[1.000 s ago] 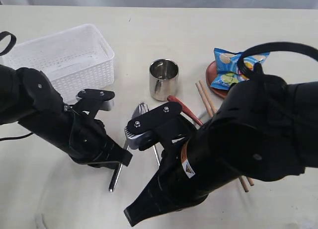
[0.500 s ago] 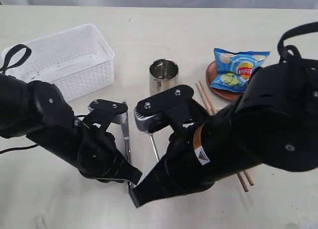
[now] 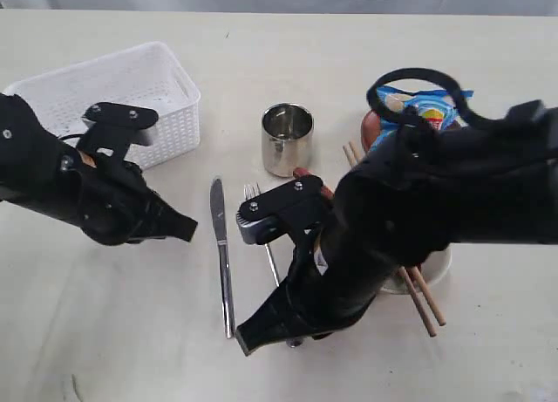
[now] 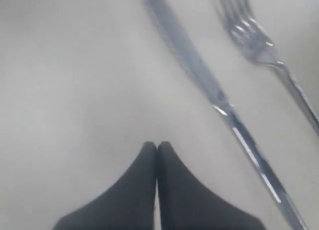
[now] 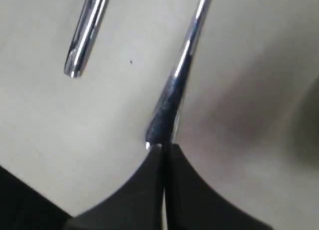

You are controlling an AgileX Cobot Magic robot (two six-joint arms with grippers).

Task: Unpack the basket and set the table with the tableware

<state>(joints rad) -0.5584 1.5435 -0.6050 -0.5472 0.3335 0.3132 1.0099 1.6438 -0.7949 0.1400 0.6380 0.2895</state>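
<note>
Where the pale cream-beige desk [image 3: 288, 44] shows widest, in the exterior view, the white rectangular plastic basket with lattice sides [image 3: 170, 110] stands at the far left. The small steel cup [image 3: 287, 139] stands upright near the middle, well apart from the basket. In front of the cup the steel knife [image 3: 223, 262] lies flat with its blade toward the far side. The steel fork [image 3: 255, 195] lies just beside it on the right, tines at the same end, its handle running under the right arm [image 3: 410, 219]. A short piece of the reddish-brown wooden spoon [image 3: 303, 173] shows between the cup and that arm. The two wooden chopsticks [image 3: 425, 302] come out from beneath the arm on its right, next to a slice of the pale cream bowl [image 3: 434, 264]. Farther back the blue chip bag [image 3: 427, 110] lies on the round brown plate [image 3: 370, 127], of which only an edge shows.

The left arm [image 3: 70, 184] reaches in between the basket and the knife. The left jaws are pressed together, pinching nothing, over bare desk just left of the knife's blade. The right jaws are likewise pressed together with nothing between them, their tips right at the end of the fork's slim handle; whether they touch it cannot be told. The knife's rounded handle end lies near, apart from those tips.
</note>
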